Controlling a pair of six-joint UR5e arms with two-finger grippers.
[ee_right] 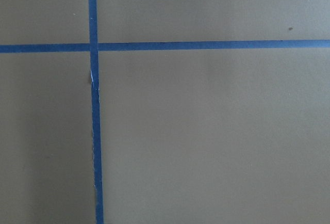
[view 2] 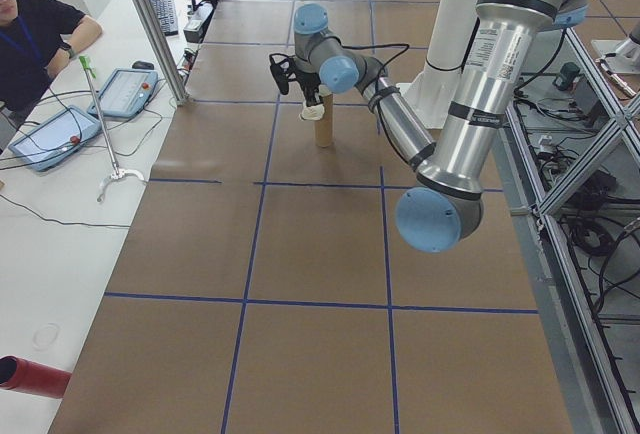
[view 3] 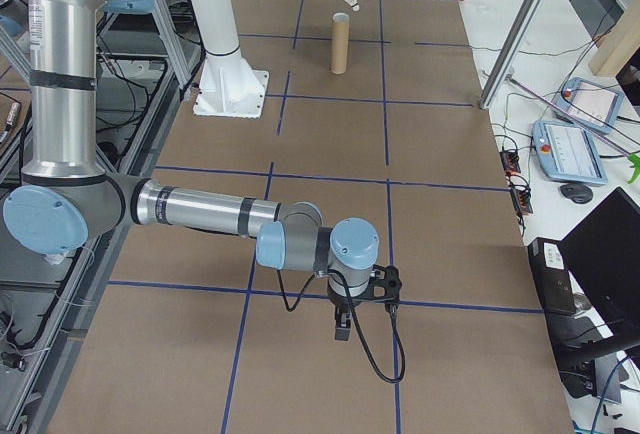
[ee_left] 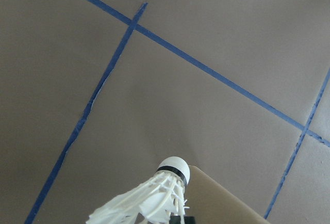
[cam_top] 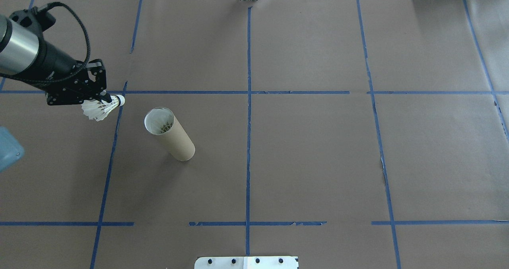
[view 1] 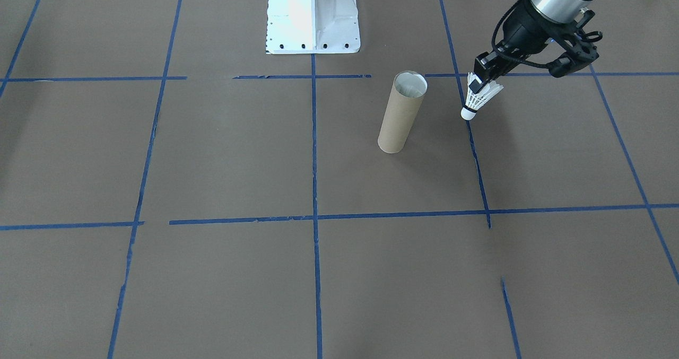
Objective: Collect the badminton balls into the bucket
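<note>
While the front-facing view is showing the left gripper point(view 1: 479, 85) pinching the feathered skirt of a shuttlecock point(view 1: 476, 102), cork tip hanging down and clear of the table, the bucket point(view 1: 401, 113) is standing upright just beside it, mouth open toward the top. In the overhead view the same shuttlecock point(cam_top: 102, 107) is riding in the left gripper point(cam_top: 104, 99) near the tube's rim but not over it, and inside the bucket point(cam_top: 169, 134) feathers seem to be showing, so at least one ball is probably lying in there already. The left side view is placing the carried ball next to the tube's top, though too small to judge more. In the right side view the right gripper point(view 3: 341, 322) is hanging low over bare paper, well apart from the bucket, and I cannot tell how its jaws are standing. The left wrist view is catching the cork tip beside the tube's wall. The carry step seems to be in hand; next the ball likely needs centring over the mouth, tip down, before the jaws let go.
</note>
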